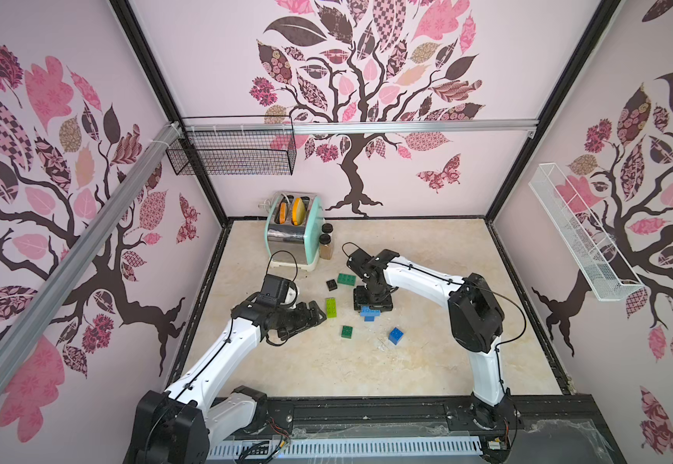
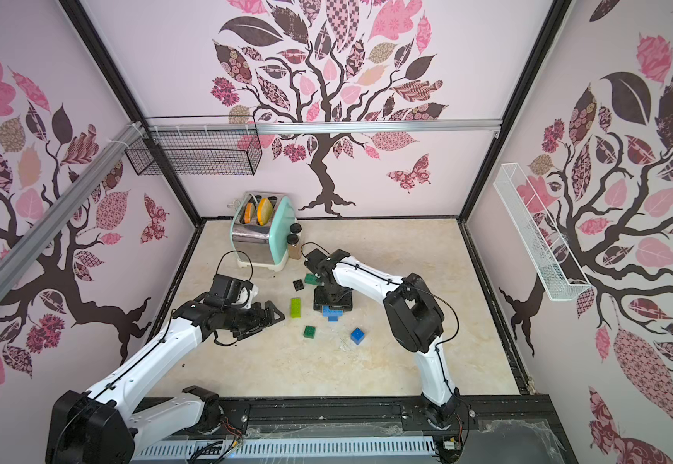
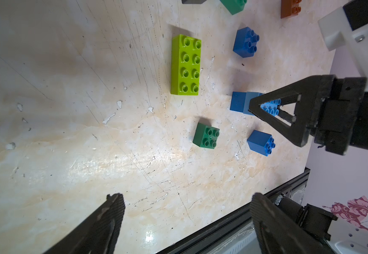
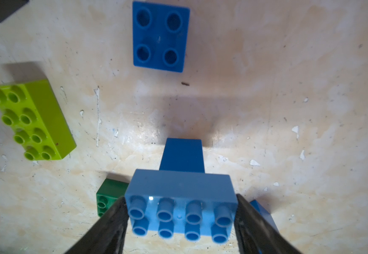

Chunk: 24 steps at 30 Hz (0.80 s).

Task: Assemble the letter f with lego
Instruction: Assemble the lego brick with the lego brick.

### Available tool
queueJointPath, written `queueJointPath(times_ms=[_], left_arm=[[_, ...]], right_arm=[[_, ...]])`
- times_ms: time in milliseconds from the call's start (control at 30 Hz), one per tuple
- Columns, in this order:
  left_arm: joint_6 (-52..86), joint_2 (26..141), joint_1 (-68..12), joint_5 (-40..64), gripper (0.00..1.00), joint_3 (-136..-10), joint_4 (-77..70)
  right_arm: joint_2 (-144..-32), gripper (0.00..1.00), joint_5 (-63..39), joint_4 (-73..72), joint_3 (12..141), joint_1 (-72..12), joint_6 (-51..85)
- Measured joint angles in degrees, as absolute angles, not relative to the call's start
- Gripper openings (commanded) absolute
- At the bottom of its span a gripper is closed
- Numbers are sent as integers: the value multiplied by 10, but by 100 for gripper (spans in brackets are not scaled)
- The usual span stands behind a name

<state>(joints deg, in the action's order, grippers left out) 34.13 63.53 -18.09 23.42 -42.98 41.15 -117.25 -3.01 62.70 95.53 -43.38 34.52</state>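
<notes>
**Top views.** In both top views the right gripper [image 1: 372,308] points straight down over the light blue brick [image 1: 370,313] near the middle of the table [image 1: 447,261]. The left gripper [image 1: 311,321] hovers just beside the lime brick [image 1: 331,308]. Lying loose are a dark green square brick [image 1: 347,331], a blue square brick [image 1: 395,336], a green oblong brick [image 1: 345,279] and a black brick [image 1: 331,285].

**Left wrist view.** The left gripper's jaws stand wide apart with nothing between them. The light blue brick sits crosswise on top of a darker blue brick [image 3: 237,103]. A second blue square brick [image 3: 245,41] and an orange-brown brick [image 3: 290,8] lie apart from the stack.

**Right wrist view.** The right gripper's fingers [image 4: 117,220] flank the short ends of the light blue brick. It cannot be told whether they clamp it or stand just clear.

**Progress.** One joint appears made: a crossbar on a single base brick. The letter is judged to be at an early stage. The stem, the second bar and the seven loose bricks remain to be dealt with.
</notes>
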Motion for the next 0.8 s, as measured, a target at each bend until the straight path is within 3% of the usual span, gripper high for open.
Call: queueJointPath(times_ms=[367,567,700,800], left_arm=[[341,635,-181,232,94,-430,412],[340,637,-181,234,94,-430,411],[332,657,-181,250,94,-430,411],[328,681,-183,262,94,-430,411]], right_arm=[[-1144,80,-30,648,999,-434,340],[-1134,88,-23,657,1019,-426,324],[-1140,99,-18,664,1046,-389,298],[-1158,100,-14,655,1072,-339,283]])
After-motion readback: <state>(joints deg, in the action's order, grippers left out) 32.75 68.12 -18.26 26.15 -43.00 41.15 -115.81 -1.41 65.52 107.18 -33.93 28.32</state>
